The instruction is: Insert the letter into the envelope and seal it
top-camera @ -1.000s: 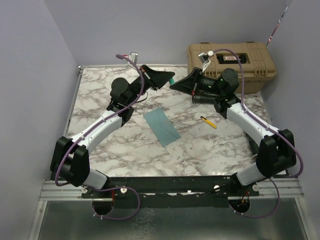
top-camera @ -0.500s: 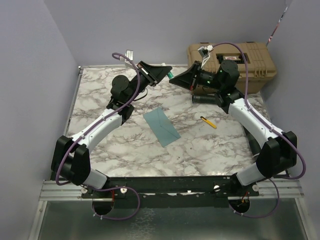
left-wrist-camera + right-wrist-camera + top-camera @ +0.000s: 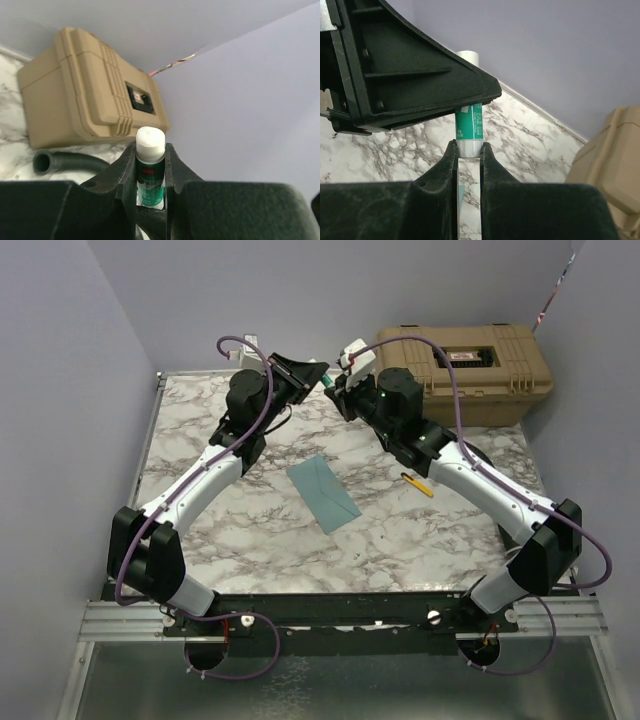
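The teal envelope [image 3: 323, 492] lies flat on the marble table, in the middle between the arms. The tan letter is not in view. Both grippers meet in the air above the table's far side, on a green glue stick [image 3: 329, 386]. My left gripper [image 3: 318, 375] is shut on the stick's green body [image 3: 150, 172], and the white top [image 3: 150, 141] pokes out past its tips. My right gripper [image 3: 467, 148] is shut on the stick's pale lower end [image 3: 469, 146], just below the left gripper's fingers [image 3: 420, 85].
A tan hard case [image 3: 465, 370] stands at the back right and also shows in the left wrist view [image 3: 85, 90]. A grey hose [image 3: 65, 162] lies in front of the case. A yellow pen [image 3: 418, 484] lies to the right of the envelope.
My right gripper, already at the glue stick, turned and moved toward the back along with the left gripper. The left gripper sank a little toward the back. The envelope has not moved.
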`<control>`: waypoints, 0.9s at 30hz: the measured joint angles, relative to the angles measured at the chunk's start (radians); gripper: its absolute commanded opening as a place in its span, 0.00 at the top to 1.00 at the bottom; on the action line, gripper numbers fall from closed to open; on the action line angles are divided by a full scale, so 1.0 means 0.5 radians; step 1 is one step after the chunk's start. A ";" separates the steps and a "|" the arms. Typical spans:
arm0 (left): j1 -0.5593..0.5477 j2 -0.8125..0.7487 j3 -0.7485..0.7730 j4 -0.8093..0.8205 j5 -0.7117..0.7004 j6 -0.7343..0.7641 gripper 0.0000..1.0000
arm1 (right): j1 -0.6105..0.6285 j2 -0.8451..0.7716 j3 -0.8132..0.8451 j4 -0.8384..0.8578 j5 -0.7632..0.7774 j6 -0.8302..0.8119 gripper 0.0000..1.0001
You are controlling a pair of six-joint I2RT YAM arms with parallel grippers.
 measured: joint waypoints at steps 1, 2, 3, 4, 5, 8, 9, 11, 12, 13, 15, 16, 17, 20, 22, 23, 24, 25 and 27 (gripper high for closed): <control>-0.002 0.001 0.021 -0.058 -0.008 0.018 1.00 | 0.015 0.007 0.008 -0.019 0.046 -0.014 0.62; -0.008 0.002 0.045 -0.126 -0.014 0.039 1.00 | 0.021 0.009 0.024 -0.054 0.064 -0.004 0.53; -0.015 0.003 0.064 -0.163 -0.024 0.053 1.00 | 0.014 0.010 0.043 -0.100 0.044 0.027 0.45; -0.024 0.003 0.079 -0.180 -0.024 0.064 1.00 | -0.012 0.009 0.072 -0.169 -0.011 0.069 0.37; -0.033 0.002 0.109 -0.197 -0.024 0.089 1.00 | -0.056 0.008 0.101 -0.228 -0.115 0.131 0.32; -0.035 0.002 0.160 -0.199 -0.015 0.139 1.00 | -0.267 -0.027 0.134 -0.296 -0.489 0.427 0.24; -0.027 0.002 0.166 -0.192 -0.010 0.159 1.00 | -0.336 -0.055 0.126 -0.296 -0.610 0.542 0.22; -0.006 0.002 0.166 -0.193 0.005 0.183 1.00 | -0.470 -0.140 0.070 -0.253 -0.797 0.774 0.19; 0.002 0.002 0.166 -0.194 0.018 0.186 1.00 | -0.522 -0.190 0.023 -0.212 -0.885 0.898 0.19; 0.009 0.002 0.166 -0.192 0.033 0.192 1.00 | -0.562 -0.241 -0.030 -0.155 -0.973 1.016 0.19; 0.025 0.002 0.166 -0.160 0.072 0.192 1.00 | -0.603 -0.319 -0.138 0.008 -1.144 1.289 0.19; 0.030 0.002 0.166 -0.147 0.092 0.191 1.00 | -0.610 -0.340 -0.189 0.110 -1.226 1.427 0.19; 0.031 0.002 0.166 -0.127 0.119 0.184 1.00 | -0.613 -0.347 -0.239 0.219 -1.299 1.573 0.19; 0.031 0.002 0.166 -0.077 0.195 0.169 1.00 | -0.613 -0.310 -0.352 0.500 -1.456 1.967 0.20; 0.031 0.002 0.166 -0.053 0.246 0.157 1.00 | -0.616 -0.244 -0.403 0.664 -1.537 2.193 0.24; 0.031 0.002 0.166 -0.044 0.264 0.152 1.00 | -0.619 -0.203 -0.412 0.742 -1.578 2.286 0.26; 0.031 0.002 0.166 -0.035 0.284 0.145 1.00 | -0.622 -0.157 -0.414 0.829 -1.617 2.370 0.28; 0.031 0.002 0.166 -0.026 0.304 0.136 1.00 | -0.622 -0.108 -0.414 0.925 -1.659 2.453 0.32; 0.031 0.000 0.166 -0.012 0.336 0.122 1.00 | -0.624 -0.025 -0.414 1.099 -1.730 2.599 0.36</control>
